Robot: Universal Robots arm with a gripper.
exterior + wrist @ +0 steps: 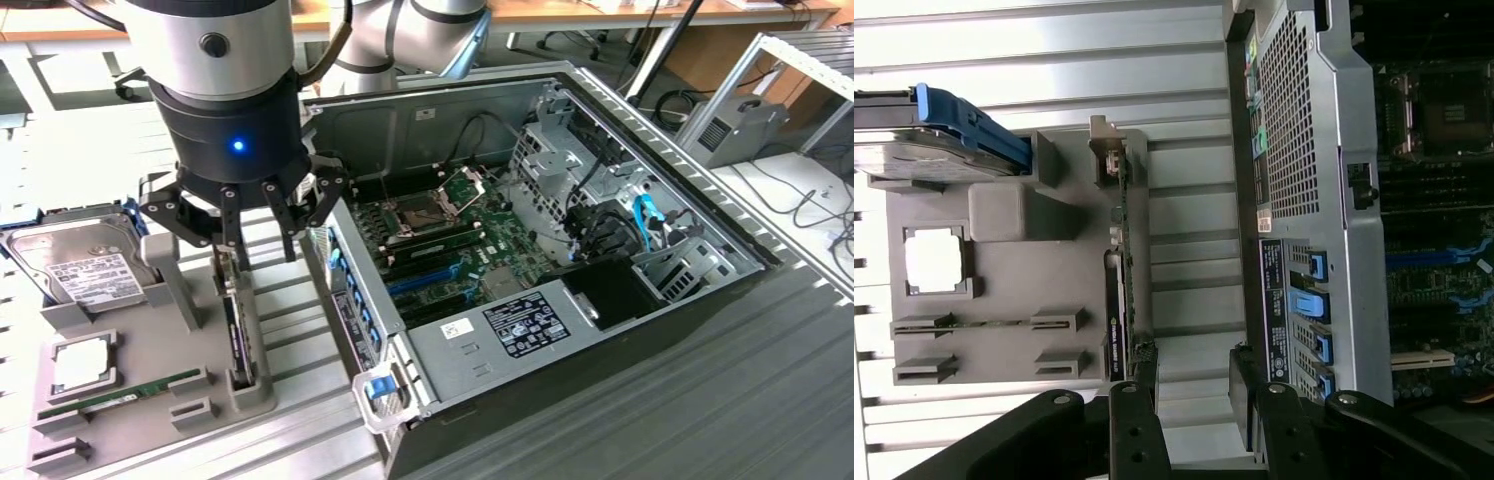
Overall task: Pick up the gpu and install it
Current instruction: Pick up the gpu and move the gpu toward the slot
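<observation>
GPU [238, 335] is standing on its long edge in a slot of the grey fixture [147, 420] on the counter [307, 430], just beside the open computer case [461, 345]. This posture is leaving its upper edge exposed for a grasp from above. Gripper [256, 255] is hovering close over one end of the card with its jaws partly open and holding nothing, apparently lining up to straddle the thin edge. Motherboard [454, 250] is lying uncovered inside the case, judged accessible for the card.

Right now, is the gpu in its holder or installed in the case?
In its holder: the gpu stands on edge in the grey fixture slot, outside the case, below the open tool.
</observation>
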